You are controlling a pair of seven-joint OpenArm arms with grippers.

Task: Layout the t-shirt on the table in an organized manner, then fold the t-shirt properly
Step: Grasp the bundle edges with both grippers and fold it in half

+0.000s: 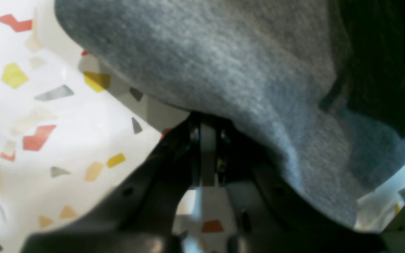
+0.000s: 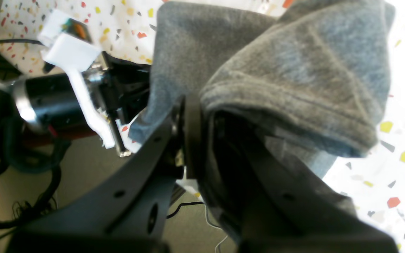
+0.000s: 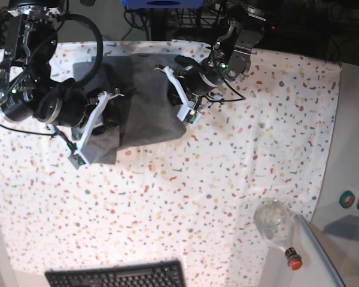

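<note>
My left gripper (image 1: 207, 140) has its jaws pinched fully together right under the grey fabric; the cloth drapes over the tips, so I read it as clamped on an edge of the t-shirt (image 1: 223, 63). My right gripper (image 2: 195, 123) is nearly closed, with a hemmed edge of the t-shirt, probably a sleeve or the bottom hem, bunched between and over its jaws.

From the base view: the t-shirt (image 3: 137, 107) sits at the far-left part of the table (image 3: 227, 179), still a rumpled, partly doubled-over block, not laid flat. Its long axis runs roughly left to right between the two grippers. The right gripper (image 3: 102, 122) holds the left, nearer corner; the left gripper (image 3: 188, 89) holds the right edge. Cloth lies between the two sets of fingers, so the fold depends on bringing the right gripper's end over toward the left gripper along that axis. Both arms are already on the garment, neither is nearer.

My judgement: past the layout stage, folding under way.

Around: lots of bare speckled cloth nearer and to the right of the shirt, room to fold it. A clear bottle with a red cap (image 3: 278, 227) lies at the near right, a black keyboard (image 3: 116, 276) at the near edge, both well apart from the shirt. Nothing blocks the fold. Main risk is a layer slipping out of a pinch.
</note>
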